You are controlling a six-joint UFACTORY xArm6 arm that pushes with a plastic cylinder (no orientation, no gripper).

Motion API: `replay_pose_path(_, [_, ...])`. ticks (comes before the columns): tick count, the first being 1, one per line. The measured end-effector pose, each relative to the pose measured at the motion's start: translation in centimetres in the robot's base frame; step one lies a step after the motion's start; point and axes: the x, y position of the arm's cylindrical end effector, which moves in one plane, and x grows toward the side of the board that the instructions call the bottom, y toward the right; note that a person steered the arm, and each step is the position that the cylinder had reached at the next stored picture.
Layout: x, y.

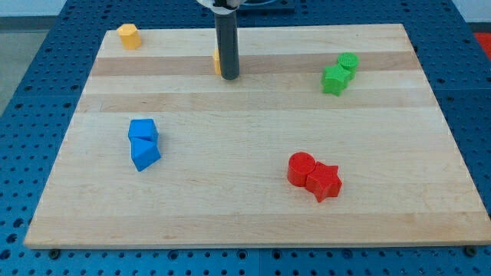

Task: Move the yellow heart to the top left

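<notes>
My tip [229, 77] stands on the board near the view's top centre. A yellow block [218, 63] shows only as a sliver at the rod's left side; the rod hides most of it, so its shape cannot be made out. The tip touches or nearly touches it from the right. Another yellow block [129, 36] sits at the top left corner of the board; its shape is unclear, roughly hexagonal.
Two blue blocks [143, 142] lie touching at the left middle. A red cylinder [301, 168] and a red star [324, 182] touch at the lower right. Two green blocks [340, 73] touch at the upper right. The wooden board [245, 215] lies on a blue perforated table.
</notes>
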Motion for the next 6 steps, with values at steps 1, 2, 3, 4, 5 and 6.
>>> replay_pose_path(1, [-1.8, 0.0])
replay_pose_path(2, [-3.2, 0.8])
replay_pose_path(3, [-4.6, 0.4])
replay_pose_path(4, [-5.0, -2.3])
replay_pose_path(5, [-5.1, -6.0])
replay_pose_path(6, [-5.8, -6.9])
